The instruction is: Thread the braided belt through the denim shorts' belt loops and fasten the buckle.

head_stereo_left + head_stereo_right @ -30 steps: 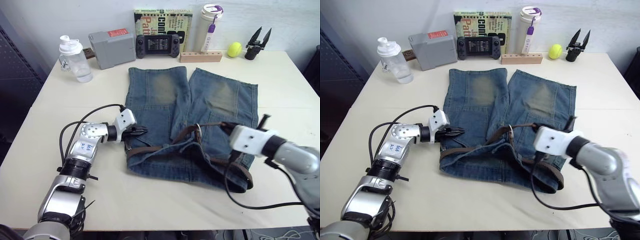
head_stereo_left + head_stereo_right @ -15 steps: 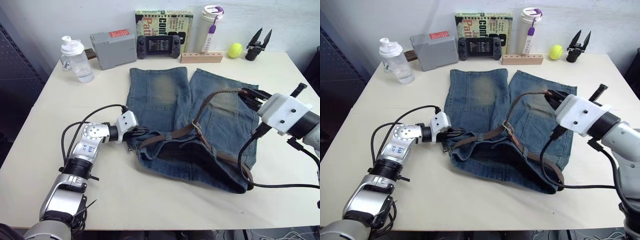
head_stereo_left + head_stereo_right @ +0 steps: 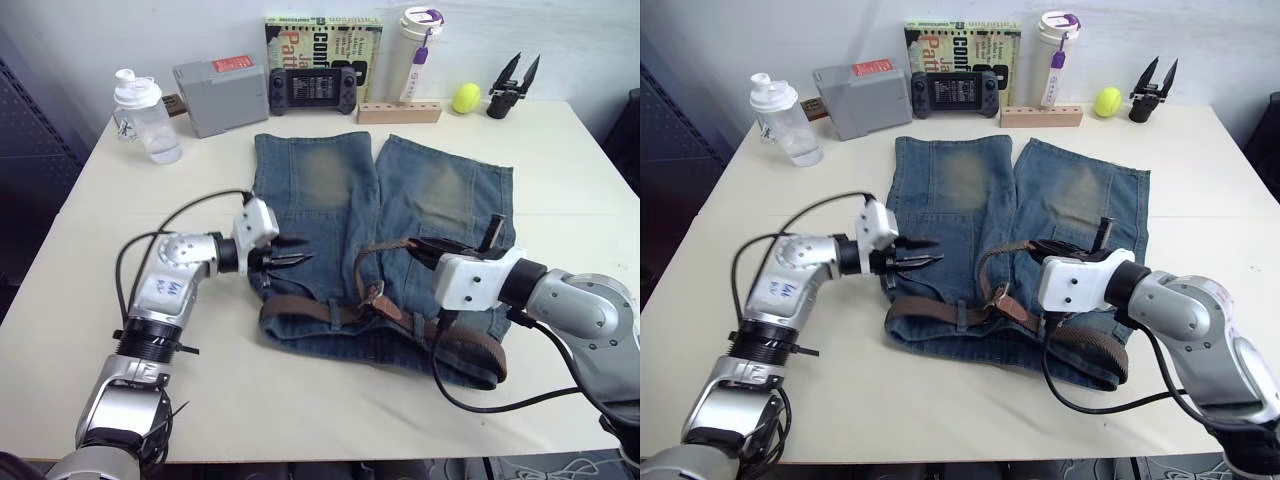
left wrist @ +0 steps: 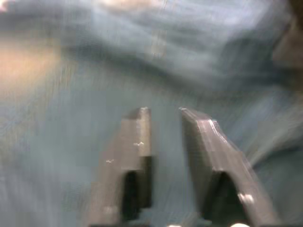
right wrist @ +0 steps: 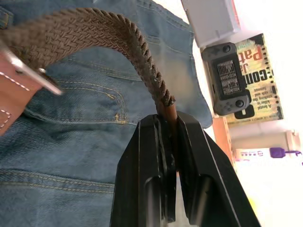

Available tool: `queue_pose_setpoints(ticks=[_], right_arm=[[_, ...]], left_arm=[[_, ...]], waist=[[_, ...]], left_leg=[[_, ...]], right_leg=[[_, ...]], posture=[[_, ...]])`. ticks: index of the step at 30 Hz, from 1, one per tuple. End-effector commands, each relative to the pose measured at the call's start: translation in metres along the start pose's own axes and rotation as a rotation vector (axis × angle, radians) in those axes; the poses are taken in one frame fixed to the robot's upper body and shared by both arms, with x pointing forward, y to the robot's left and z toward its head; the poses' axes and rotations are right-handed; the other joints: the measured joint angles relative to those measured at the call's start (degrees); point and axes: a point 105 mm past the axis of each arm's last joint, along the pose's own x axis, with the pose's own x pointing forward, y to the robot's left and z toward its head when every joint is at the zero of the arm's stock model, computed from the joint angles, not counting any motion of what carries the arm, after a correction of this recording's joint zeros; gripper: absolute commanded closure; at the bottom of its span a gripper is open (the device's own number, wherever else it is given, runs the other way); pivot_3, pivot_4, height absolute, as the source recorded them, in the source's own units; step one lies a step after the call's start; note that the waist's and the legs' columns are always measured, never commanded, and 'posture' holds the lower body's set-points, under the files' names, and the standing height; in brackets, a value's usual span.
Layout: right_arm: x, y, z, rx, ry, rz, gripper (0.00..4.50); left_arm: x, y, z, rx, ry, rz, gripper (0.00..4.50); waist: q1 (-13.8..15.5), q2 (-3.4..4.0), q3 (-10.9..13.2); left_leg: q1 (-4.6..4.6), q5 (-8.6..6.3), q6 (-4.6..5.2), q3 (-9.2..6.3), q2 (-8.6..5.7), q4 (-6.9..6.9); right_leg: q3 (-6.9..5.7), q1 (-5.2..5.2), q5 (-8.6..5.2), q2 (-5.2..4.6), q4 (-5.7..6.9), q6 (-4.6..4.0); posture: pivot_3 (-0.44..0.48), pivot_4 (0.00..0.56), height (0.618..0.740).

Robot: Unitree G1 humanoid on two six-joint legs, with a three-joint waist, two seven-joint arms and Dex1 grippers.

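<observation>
On the tabletop, the denim shorts lie flat with the waistband nearest us, and the braided belt now runs along that waistband. Half a second ago the right end effector was raised over the right leg with the belt drawn up in a long taut arc; it has since come back down and inward, and we now see it low over the middle of the shorts. The belt has gone slack with it: a small loop stands up from the buckle to the end effector, and the rest lies on the waistband. In the right wrist view its two fingers are pinched shut on the reddish-brown leather tip.

The left end effector has let go of the waistband corner it was on and lifted slightly; it hovers just above the left leg, fingers parted with nothing between them.

Our reading: the pull took up the slack and settled the belt into the belt loops; at least one loop crosses the strap near the centre. The far right stretch shows below the arm, but we cannot confirm full threading. The tip is already through the buckle, but fastening remains.
</observation>
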Motion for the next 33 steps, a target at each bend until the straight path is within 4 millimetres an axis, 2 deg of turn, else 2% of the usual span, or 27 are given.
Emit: queue_pose_setpoints(ticks=[1,5,12,16,17,19,20,21,27,33], right_arm=[[0.002,-0.005,0.006,-0.051,-0.02,-0.022,4.5],[0.005,-0.005,0.007,-0.066,-0.026,-0.02,4.5],[0.009,-0.006,0.014,-0.084,-0.049,-0.028,4.5],[0.009,-0.007,0.015,-0.088,-0.054,-0.031,4.5],[0.009,-0.007,0.015,-0.089,-0.054,-0.031,4.5],[0.009,-0.008,0.015,-0.09,-0.051,-0.034,4.5],[0.009,-0.008,0.015,-0.091,-0.049,-0.036,4.5],[0.01,-0.008,0.015,-0.089,-0.048,-0.036,4.5],[0.012,-0.009,0.015,-0.08,-0.048,-0.039,4.5],[0.012,-0.012,0.014,-0.031,-0.045,-0.056,4.5]], left_arm=[[-0.001,-0.018,0.05,0.013,-0.134,-0.079,1.39],[0.01,-0.033,0.058,0.033,-0.12,-0.118,0.08],[0.045,-0.031,0.046,0.084,-0.04,0.005,0.08],[0.054,-0.03,0.041,0.109,-0.015,0.059,0.08],[0.054,-0.03,0.04,0.11,-0.012,0.066,0.48],[0.054,-0.033,0.039,0.127,-0.002,0.06,0.9],[0.054,-0.035,0.038,0.137,0.005,0.055,1.44],[0.055,-0.036,0.036,0.14,0.015,0.055,1.74],[0.056,-0.036,0.029,0.171,0.059,0.061,4.47],[0.055,-0.034,0.025,0.184,0.082,0.08,4.47]], waist=[[0.03,0.02,-0.01],[0.1,0.01,-0.01],[0.26,0.01,0.0],[0.19,0.01,-0.01],[0.19,0.01,0.0],[0.19,0.01,-0.01],[0.18,0.01,0.0],[0.17,0.01,0.0],[0.25,0.01,0.0],[0.21,0.01,0.0]], left_leg=[[0.04,0.0,0.0,-0.02,0.01,0.0],[0.04,0.0,0.0,-0.01,-0.01,0.0],[0.03,0.0,0.0,0.03,-0.04,-0.01],[0.03,0.0,0.0,0.05,-0.02,-0.02],[0.03,0.0,0.0,0.05,-0.02,-0.02],[0.03,0.0,0.0,0.06,-0.02,-0.02],[0.03,0.0,0.0,0.06,-0.01,-0.02],[0.03,0.0,0.0,0.06,-0.01,-0.02],[0.03,0.0,0.0,0.05,-0.02,-0.01],[0.03,0.0,0.0,0.06,-0.02,-0.02]], right_leg=[[0.0,0.03,0.0,0.0,0.01,0.0],[0.03,0.03,0.0,0.0,-0.01,0.0],[0.04,0.03,0.0,0.01,-0.04,0.0],[0.04,0.02,0.0,0.03,-0.04,-0.01],[0.04,0.02,0.0,0.03,-0.04,-0.01],[0.05,0.01,-0.01,0.03,-0.04,-0.01],[0.04,0.01,-0.01,0.03,-0.04,-0.01],[0.04,0.01,-0.01,0.03,-0.04,-0.01],[0.05,0.02,-0.01,0.02,-0.04,-0.01],[0.05,0.02,-0.01,0.03,-0.04,-0.01]], posture=[[0.0,0.15,0.731],[0.0,0.15,0.731],[0.0,0.15,0.731],[0.0,0.15,0.731],[0.0,0.15,0.731],[0.0,0.15,0.731],[0.0,0.15,0.731],[0.0,0.15,0.731],[0.0,0.15,0.731],[0.0,0.15,0.731]])
